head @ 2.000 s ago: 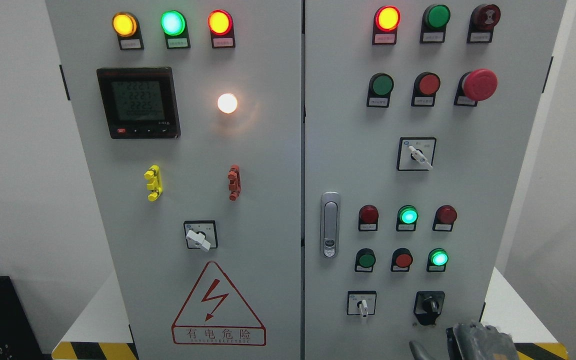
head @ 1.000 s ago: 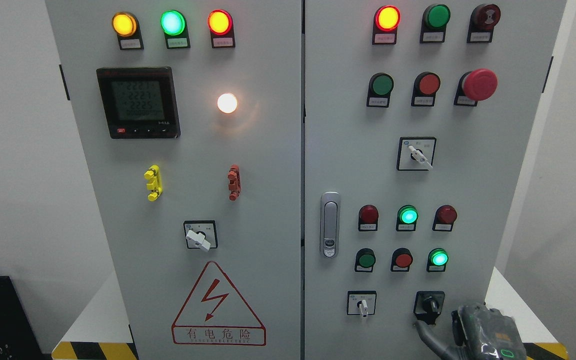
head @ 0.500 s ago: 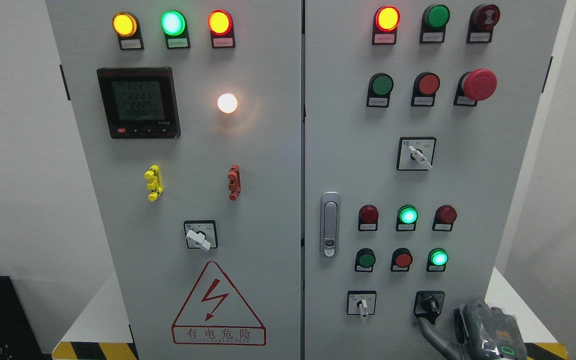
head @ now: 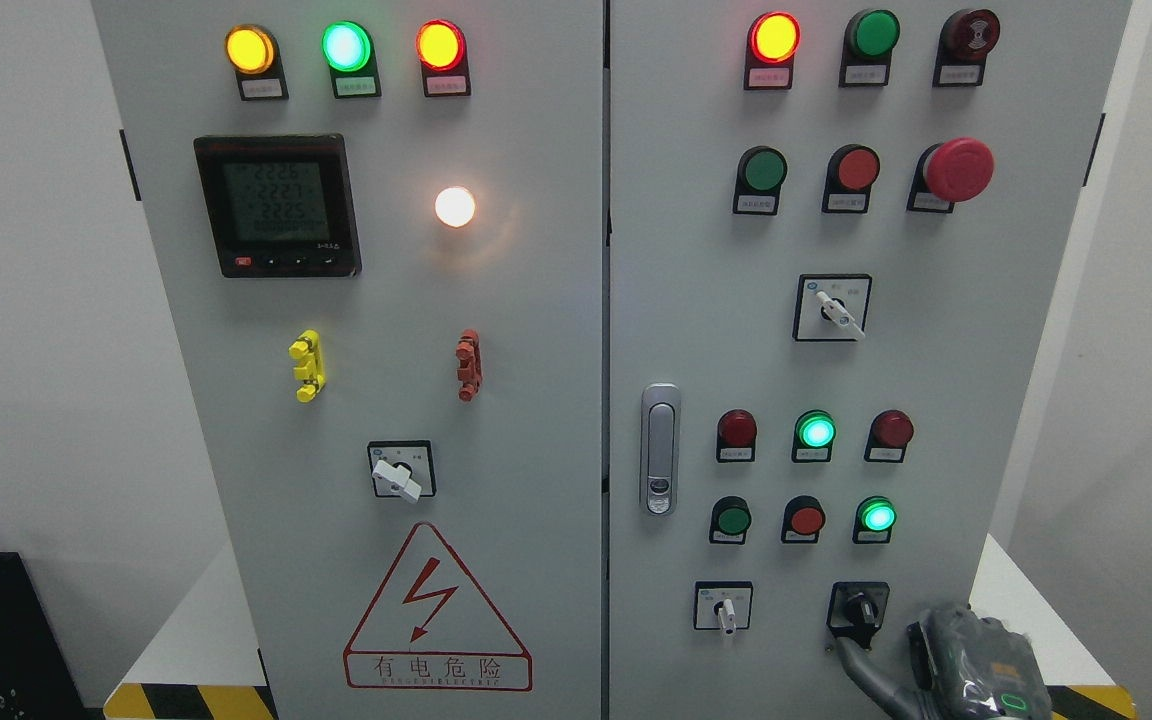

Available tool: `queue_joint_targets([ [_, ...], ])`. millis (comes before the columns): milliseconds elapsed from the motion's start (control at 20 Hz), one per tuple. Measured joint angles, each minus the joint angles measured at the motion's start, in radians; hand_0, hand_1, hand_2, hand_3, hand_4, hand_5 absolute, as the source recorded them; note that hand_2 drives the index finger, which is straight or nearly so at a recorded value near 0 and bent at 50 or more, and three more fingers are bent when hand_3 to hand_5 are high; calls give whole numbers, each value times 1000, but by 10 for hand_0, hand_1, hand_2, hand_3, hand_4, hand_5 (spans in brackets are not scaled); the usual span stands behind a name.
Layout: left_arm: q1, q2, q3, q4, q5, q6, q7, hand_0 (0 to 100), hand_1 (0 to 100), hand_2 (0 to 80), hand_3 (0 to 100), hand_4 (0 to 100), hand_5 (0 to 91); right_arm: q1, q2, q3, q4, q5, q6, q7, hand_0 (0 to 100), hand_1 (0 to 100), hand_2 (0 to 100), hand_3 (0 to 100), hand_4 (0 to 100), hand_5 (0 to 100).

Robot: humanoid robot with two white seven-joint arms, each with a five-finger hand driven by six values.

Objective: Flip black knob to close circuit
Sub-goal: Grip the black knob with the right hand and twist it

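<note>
The black knob [head: 858, 608] sits on its black plate at the lower right of the grey cabinet's right door [head: 696, 330], its pointer aimed roughly downward. My right hand [head: 971, 662] rises from the bottom edge just to the knob's lower right, its back toward me. One grey finger [head: 851, 660] stretches up and left, and its tip ends just under the knob's plate, not wrapped around the knob. The hand holds nothing. My left hand is out of view.
A white selector switch [head: 724, 607] sits left of the knob, with green and red buttons [head: 806, 520] and lamps above it. A metal door latch [head: 660, 450] is further left. Yellow-black hazard tape [head: 186, 700] edges the white platform below.
Over two seconds my right hand rose from the bottom edge toward the black knob and stretched a finger to it. In the last half second it barely moved. The knob's pointer looks unchanged.
</note>
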Motion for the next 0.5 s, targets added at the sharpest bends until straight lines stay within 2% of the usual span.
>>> queue_joint_targets([
  [500,0,0,0,0,0,0,0,120,556,0,0,0,0,0,-1,-32,6,-31,5,5,0,0,942,1000,905,858],
])
